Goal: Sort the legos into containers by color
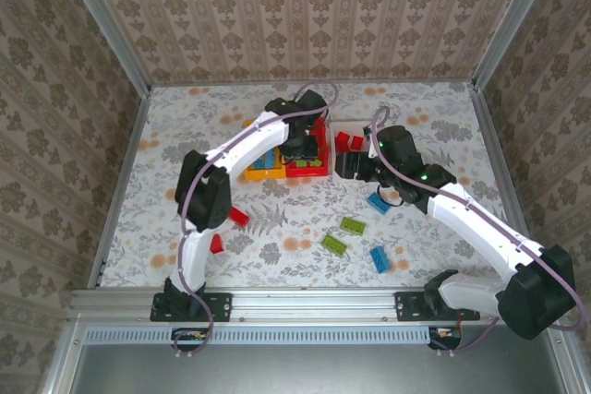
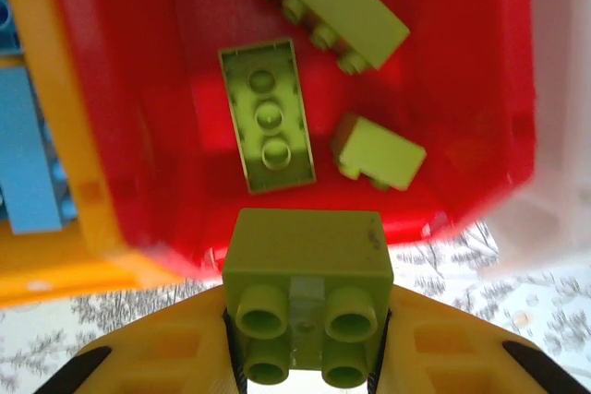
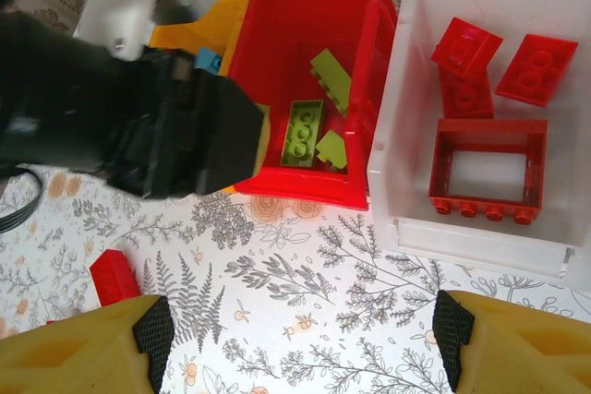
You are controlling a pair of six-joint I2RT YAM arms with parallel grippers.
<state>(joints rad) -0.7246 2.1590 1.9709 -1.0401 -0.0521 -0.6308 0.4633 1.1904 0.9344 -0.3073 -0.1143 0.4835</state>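
My left gripper (image 2: 307, 339) is shut on a lime green two-by-two lego (image 2: 307, 265), held just above the near rim of the red container (image 2: 138, 136). Three lime green legos (image 2: 268, 117) lie inside it. From above, that gripper (image 1: 300, 140) hangs over the red container (image 1: 309, 170). My right gripper (image 3: 305, 329) stands open over bare table, nothing between its fingers, just in front of the red container (image 3: 305, 193) and the white container (image 3: 406, 136), which holds red legos (image 3: 487, 173). The yellow-orange container (image 2: 55, 265) holds a blue lego (image 2: 28, 154).
Loose legos lie on the flowered table: blue ones (image 1: 379, 201) (image 1: 379, 259), green ones (image 1: 352, 225) (image 1: 333, 245), and red ones (image 1: 238, 217) (image 1: 216, 244) near the left arm. The left arm's black wrist (image 3: 138, 126) hangs close to my right gripper's left.
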